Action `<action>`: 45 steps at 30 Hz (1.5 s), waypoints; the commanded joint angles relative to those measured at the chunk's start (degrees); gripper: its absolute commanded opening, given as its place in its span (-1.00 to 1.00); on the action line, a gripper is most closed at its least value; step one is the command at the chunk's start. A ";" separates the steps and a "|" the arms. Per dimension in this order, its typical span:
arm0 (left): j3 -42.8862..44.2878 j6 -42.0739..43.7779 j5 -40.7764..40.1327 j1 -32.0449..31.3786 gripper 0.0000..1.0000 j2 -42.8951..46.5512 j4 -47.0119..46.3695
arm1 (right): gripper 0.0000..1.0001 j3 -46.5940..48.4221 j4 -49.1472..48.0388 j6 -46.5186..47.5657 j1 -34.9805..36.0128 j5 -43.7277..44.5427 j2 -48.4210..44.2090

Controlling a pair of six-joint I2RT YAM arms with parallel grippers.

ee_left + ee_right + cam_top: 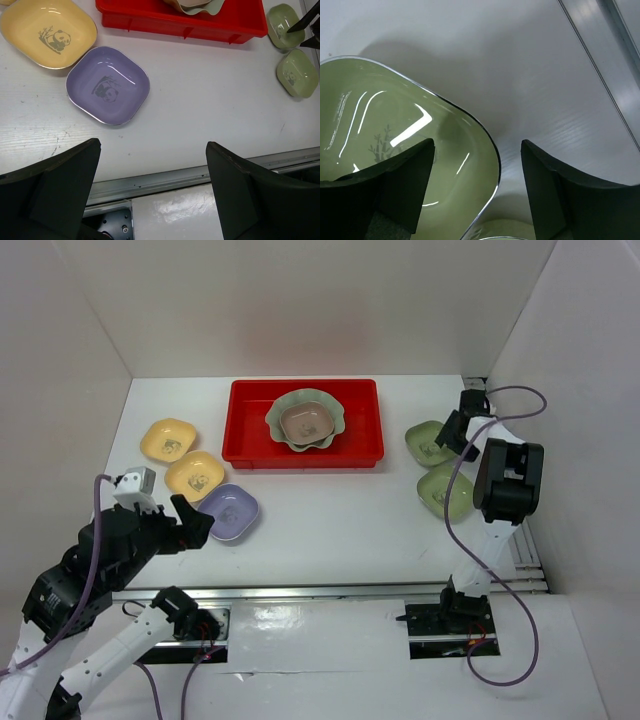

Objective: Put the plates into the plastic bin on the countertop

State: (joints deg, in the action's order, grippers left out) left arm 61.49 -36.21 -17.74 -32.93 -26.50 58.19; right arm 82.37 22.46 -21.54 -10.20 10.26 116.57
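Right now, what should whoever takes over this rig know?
Left pincer: open, empty, over the counter near the lavender dish.
Right pincer: open, straddling the far olive dish rim, not clamped.
Done: scalloped dish and pink dish sit in the bin.
Left: two yellow dishes, lavender dish, far olive dish, near olive dish, all on the counter.

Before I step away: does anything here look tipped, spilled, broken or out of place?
Nothing stands out. The yellow dishes, lavender dish and olive dishes sit upright on the countertop; the pink dish nests in the scalloped dish inside the red bin. No spills or cracks show.
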 commanded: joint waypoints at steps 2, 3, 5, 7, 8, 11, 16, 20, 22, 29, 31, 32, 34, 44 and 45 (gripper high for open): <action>-0.06 0.26 -0.54 -0.30 1.00 0.66 -2.56 | 0.36 -1.16 -2.85 -1.31 -0.88 2.04 -0.29; -0.06 0.26 -0.54 -0.30 1.00 0.66 -2.56 | 0.01 -1.68 -2.86 -1.83 -0.88 2.04 -0.29; -0.06 0.26 -0.54 -0.30 1.00 0.66 -2.56 | -0.29 -1.68 -3.47 -2.45 -0.88 2.04 -0.29; -0.06 0.26 -0.54 -0.30 1.00 1.19 -2.56 | -0.63 -1.68 -3.47 -3.06 -0.88 2.04 -0.29; -0.06 0.26 -0.54 -0.30 1.00 1.19 -2.56 | -0.70 -1.68 -3.47 -3.85 -0.88 2.04 0.49; -0.06 0.26 -0.54 -0.30 1.00 1.19 -2.56 | -1.00 -0.28 -2.95 -5.44 -0.88 2.04 1.90; -0.06 0.26 -0.54 -0.30 1.00 1.72 -2.56 | -1.00 2.79 -2.95 -9.21 -0.35 -0.24 3.05; -0.06 0.26 -0.54 -0.30 1.00 1.72 -2.56 | -1.00 4.12 -3.12 -10.72 1.23 0.72 0.24; -0.06 0.26 -0.54 -0.30 1.00 1.72 -2.56 | -1.00 4.73 -3.74 -11.42 2.63 1.60 -3.53; -0.06 0.26 -0.54 -0.30 1.00 1.72 -2.56 | -1.00 11.40 -2.68 -10.55 9.30 11.34 -13.12; -0.06 0.26 -0.54 -0.30 1.00 1.72 -2.04 | -1.00 13.51 -2.68 -9.23 11.33 14.86 -15.31; -0.06 0.26 -0.54 -0.30 1.00 1.72 -2.03 | -1.00 14.30 -2.07 -8.53 13.17 17.22 -15.85; -0.06 -0.27 -0.54 -0.30 1.00 1.72 -2.03 | -1.00 16.85 -2.07 -6.68 14.58 17.25 -16.46; -0.06 -0.27 -1.07 -0.30 1.00 1.19 -2.03 | -1.00 27.85 -3.19 3.79 25.04 -10.97 -6.72; -0.06 -0.27 -1.07 -0.30 1.00 1.19 -2.03 | -1.00 26.63 -4.86 4.31 27.31 -10.97 -6.10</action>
State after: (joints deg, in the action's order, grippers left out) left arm 61.49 -36.27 -17.91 -32.95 -25.32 58.22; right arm 108.77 18.87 -20.38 12.10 4.10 107.48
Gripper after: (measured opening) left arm 0.998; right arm 0.091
